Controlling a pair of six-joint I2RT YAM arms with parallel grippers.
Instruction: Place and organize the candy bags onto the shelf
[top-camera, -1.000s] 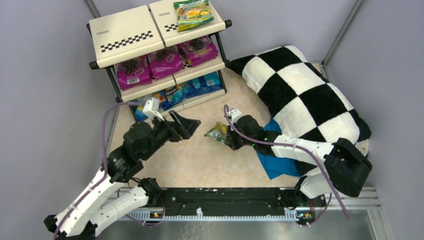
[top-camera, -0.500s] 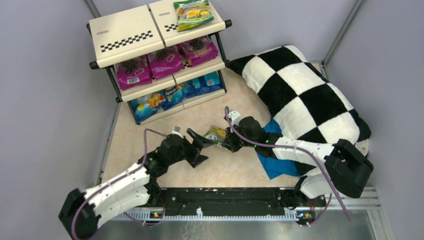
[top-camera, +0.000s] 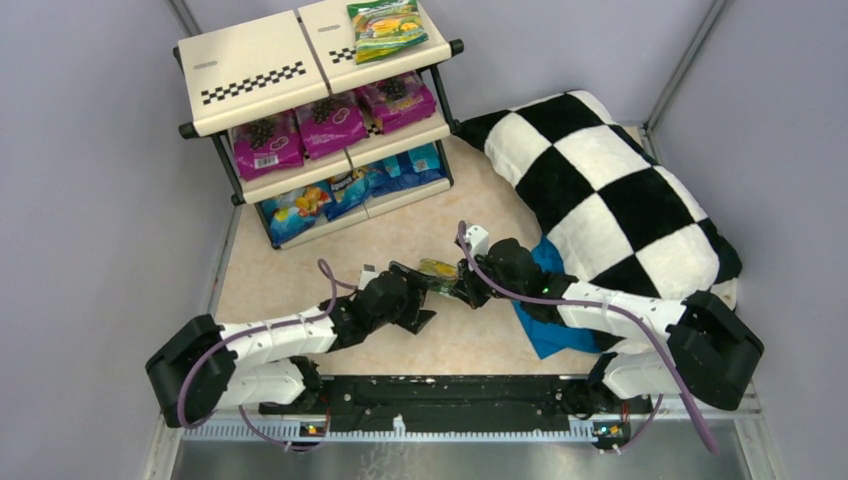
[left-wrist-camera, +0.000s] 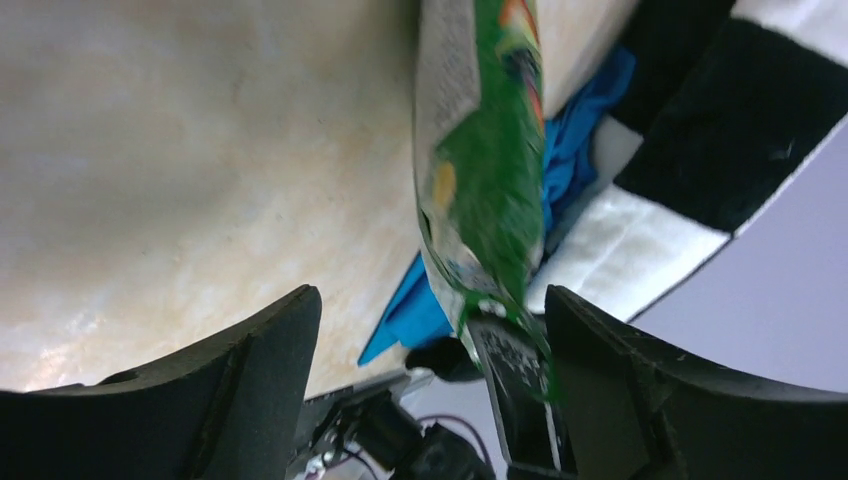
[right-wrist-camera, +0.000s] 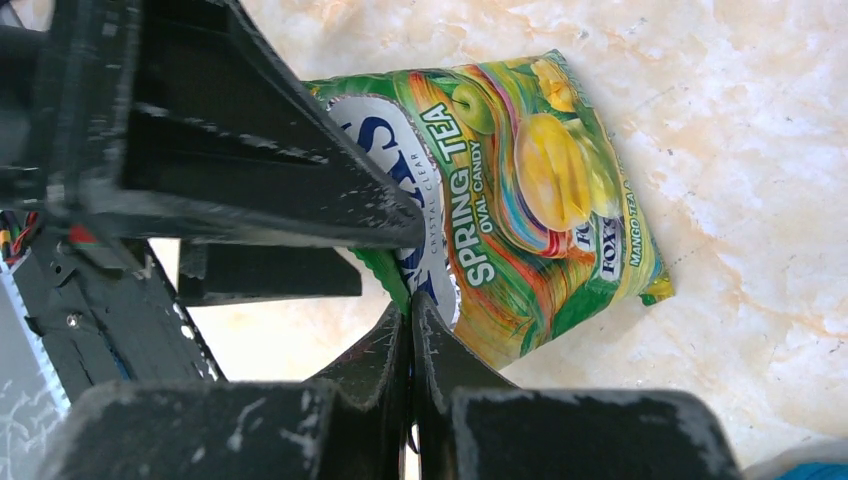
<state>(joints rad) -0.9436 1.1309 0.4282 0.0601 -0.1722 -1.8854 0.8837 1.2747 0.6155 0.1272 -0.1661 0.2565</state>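
The marbled surface (top-camera: 470, 205) carried everything. Largest on it was the checkered pillow (top-camera: 600, 180), which lay at the right rear. The shelf (top-camera: 250, 70) stood at the left rear. A shelved green bag (top-camera: 386, 28) lay flat on its top tier, three purple bags (top-camera: 330, 122) sat side by side on the middle tier, and several blue bags (top-camera: 350, 185) filled the bottom one.

Your left arm (top-camera: 270, 340) and right arm (top-camera: 610, 300) reached low towards each other over the middle of the surface. A blue cloth (top-camera: 545, 335) lay under the right arm, just beside the pillow.

Smallest was the held bag (right-wrist-camera: 540, 190), green and yellow and marked "Spring Tea", between the two arms. Your right jaws were pinched tight on one edge of it. Your left jaws stood wide apart, one on each side of the bag's other end, and I saw no squeeze on it. I could not tell whether the bag touched the surface.
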